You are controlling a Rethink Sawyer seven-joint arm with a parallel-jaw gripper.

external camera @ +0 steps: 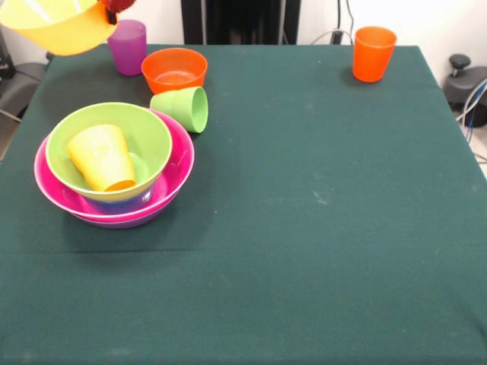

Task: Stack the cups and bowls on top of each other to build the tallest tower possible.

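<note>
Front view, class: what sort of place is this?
Probably a robot lab or test bench: a table under plain green cloth, plastic bowls nested in a tower, cables at the right edge.

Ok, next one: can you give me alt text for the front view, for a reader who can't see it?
On a green table, a low tower of nested pink, purple and light green bowls holds a tipped yellow-orange cup. A yellow bowl hangs in the air at the top left corner. An orange bowl, purple cup, toppled green cup and orange cup sit apart.

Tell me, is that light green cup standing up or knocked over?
Knocked over: the light green cup lies on its side, mouth facing right, beside the pink bowl.
</note>
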